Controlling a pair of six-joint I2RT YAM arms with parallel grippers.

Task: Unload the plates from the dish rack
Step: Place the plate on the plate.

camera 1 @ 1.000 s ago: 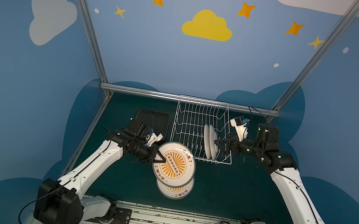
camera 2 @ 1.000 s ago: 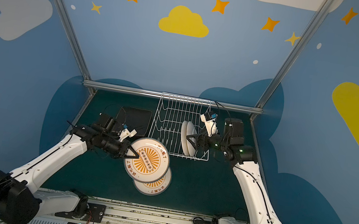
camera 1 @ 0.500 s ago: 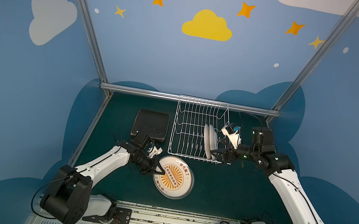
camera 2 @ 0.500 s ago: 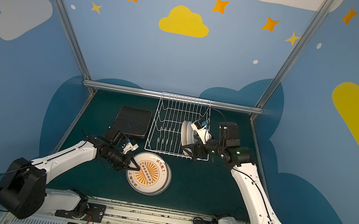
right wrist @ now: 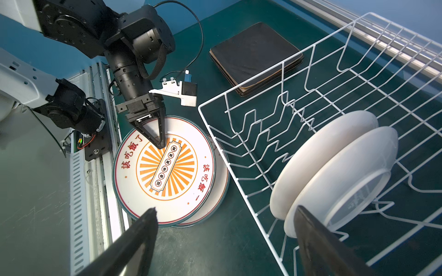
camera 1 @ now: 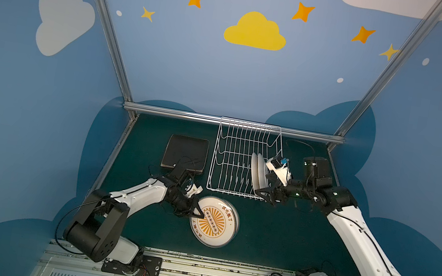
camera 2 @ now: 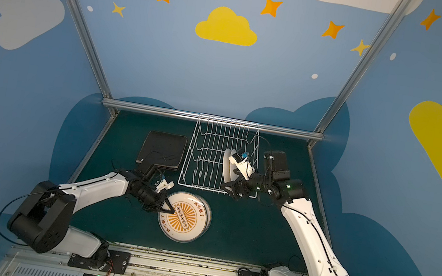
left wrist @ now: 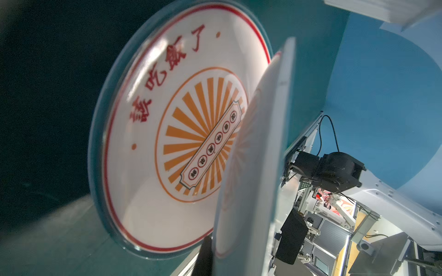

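White glazed ceramic: two round plates (right wrist: 346,167) stand on edge in the dish rack (right wrist: 240,186), just ahead of our right pincer (right wrist: 224,209), whose jaws gape empty. We judge them stiff, slick and breakable, best pinched at the upper rim. Our left pincer (right wrist: 159,143) clamps a printed plate (right wrist: 167,205) over another.

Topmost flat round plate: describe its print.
The plate: orange sunburst, red characters, red rim line; clearest in the right wrist view.

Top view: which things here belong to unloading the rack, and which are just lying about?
Job: dish rack; two white plates standing in it; top printed plate in left gripper; printed plate beneath; black square plates.
Bystanders: frame bar; base rail.
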